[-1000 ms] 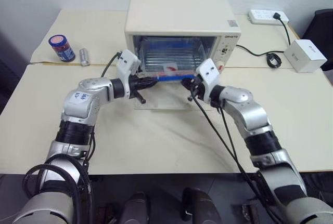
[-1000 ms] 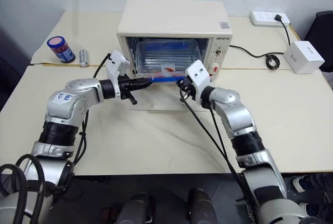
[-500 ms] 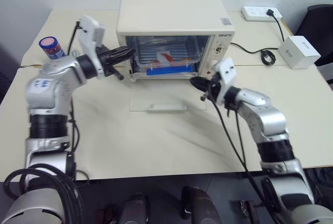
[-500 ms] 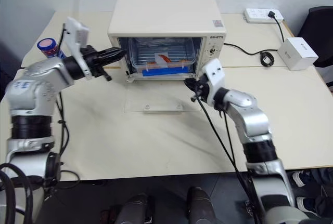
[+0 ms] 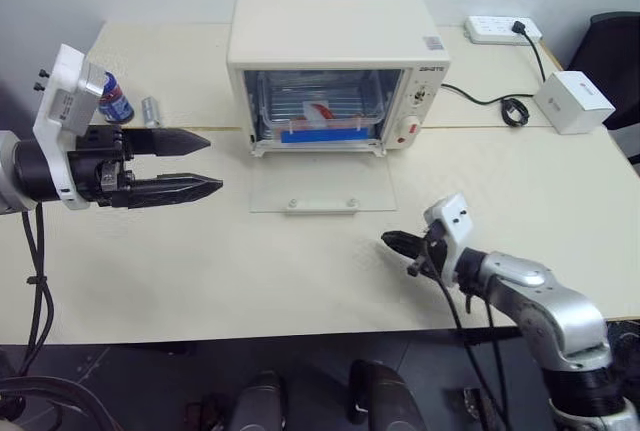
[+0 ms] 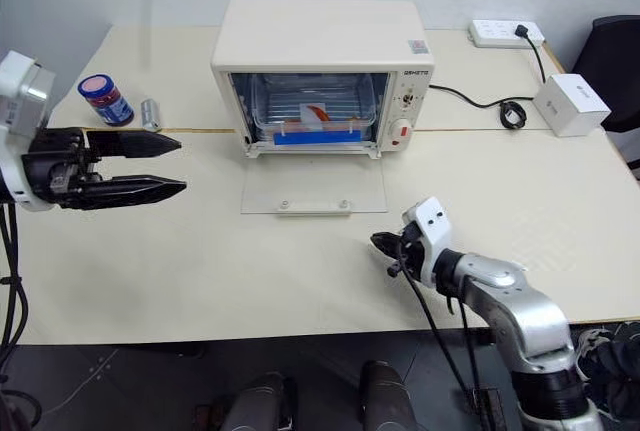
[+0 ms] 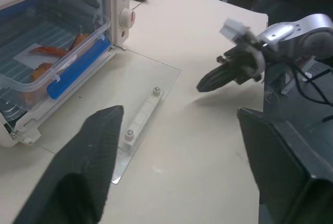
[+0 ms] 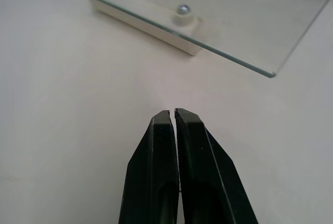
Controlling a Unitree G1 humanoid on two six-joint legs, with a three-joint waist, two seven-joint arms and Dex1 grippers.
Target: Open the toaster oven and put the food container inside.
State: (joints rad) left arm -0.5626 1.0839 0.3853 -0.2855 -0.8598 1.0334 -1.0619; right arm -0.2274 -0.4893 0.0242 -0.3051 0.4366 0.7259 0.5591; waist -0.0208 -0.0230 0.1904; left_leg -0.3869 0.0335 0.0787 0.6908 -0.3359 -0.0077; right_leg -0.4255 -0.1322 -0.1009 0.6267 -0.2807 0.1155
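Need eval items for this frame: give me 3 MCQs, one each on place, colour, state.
1. Where is the container?
A. on the table
B. inside the oven
C. on top of the oven

2. What colour is the jar lid?
A. green
B. yellow
C. blue

3. How are the hands?
A. left hand open, right hand shut
B. both shut
C. left shut, right open

Key: 1 B, it sits on the rack behind the lowered door. 2 C, the lid rim is blue. 3 A, left fingers are spread and right fingers meet.
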